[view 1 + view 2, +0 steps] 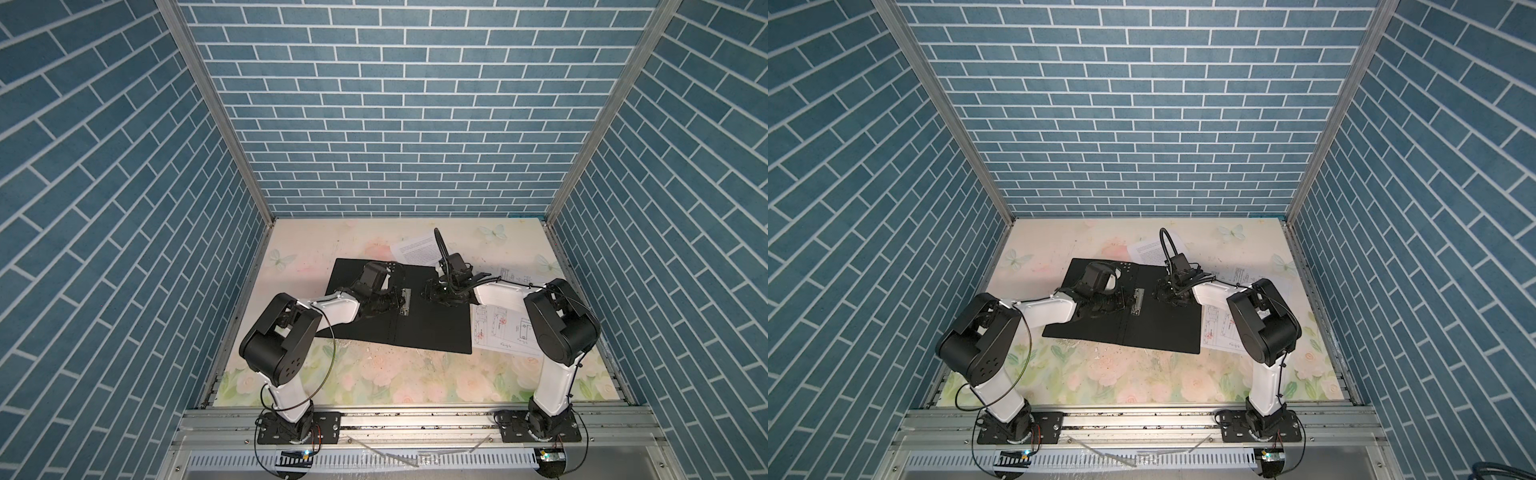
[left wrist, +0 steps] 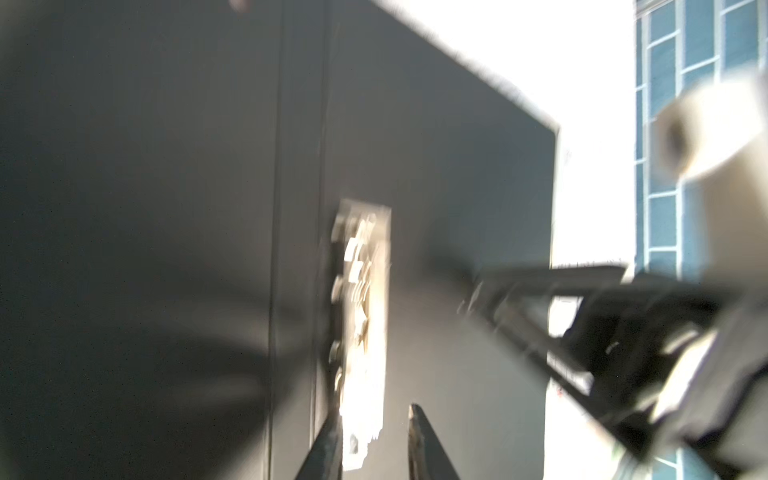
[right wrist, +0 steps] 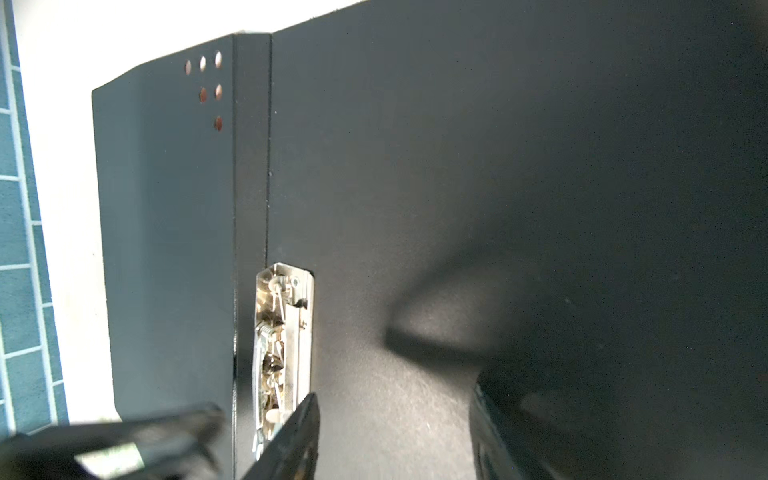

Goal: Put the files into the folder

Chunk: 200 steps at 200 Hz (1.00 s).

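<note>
Black-lined folder (image 1: 436, 332) open, metal clip (image 1: 405, 302) at its spine. Left gripper (image 2: 372, 415), jaws slightly apart, straddles the clip's end; right gripper (image 3: 395, 390) gapes beside the clip. Files (image 1: 503, 332) lie beyond the clip, outside the covers. Risk: a snagged clip drags the folder.

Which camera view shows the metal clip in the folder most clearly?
The right wrist view: the metal clip is close and sharp. The left wrist view shows it blurred and glaring; in both top views it is small.
</note>
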### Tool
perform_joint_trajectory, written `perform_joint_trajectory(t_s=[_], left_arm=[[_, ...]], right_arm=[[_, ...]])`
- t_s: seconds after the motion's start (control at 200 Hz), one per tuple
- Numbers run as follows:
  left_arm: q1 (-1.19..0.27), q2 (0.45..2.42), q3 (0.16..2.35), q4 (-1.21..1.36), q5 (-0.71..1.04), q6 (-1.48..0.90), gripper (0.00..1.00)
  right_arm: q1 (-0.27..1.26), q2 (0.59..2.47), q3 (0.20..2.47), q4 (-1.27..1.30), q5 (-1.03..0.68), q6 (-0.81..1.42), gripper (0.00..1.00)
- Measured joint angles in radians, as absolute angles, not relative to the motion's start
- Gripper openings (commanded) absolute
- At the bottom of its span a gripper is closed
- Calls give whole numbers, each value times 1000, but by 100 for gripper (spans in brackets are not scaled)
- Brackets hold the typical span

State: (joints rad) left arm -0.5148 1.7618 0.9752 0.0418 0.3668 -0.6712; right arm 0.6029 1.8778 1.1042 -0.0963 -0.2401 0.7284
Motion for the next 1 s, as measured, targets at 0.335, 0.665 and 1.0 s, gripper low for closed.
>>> perform_joint_trajectory(t_s=[0.335, 0.665, 1.0], left_arm=[[-480, 1952, 1268, -176, 386, -432, 22], [-482, 1987, 1269, -264, 386, -352, 20], [-488, 2017, 1299, -270, 376, -345, 18]], right_arm=[[603, 1877, 1104, -91, -244, 768, 48], [611, 1877, 1104, -72, -263, 797, 48], [617, 1877, 1104, -67, -267, 807, 48]])
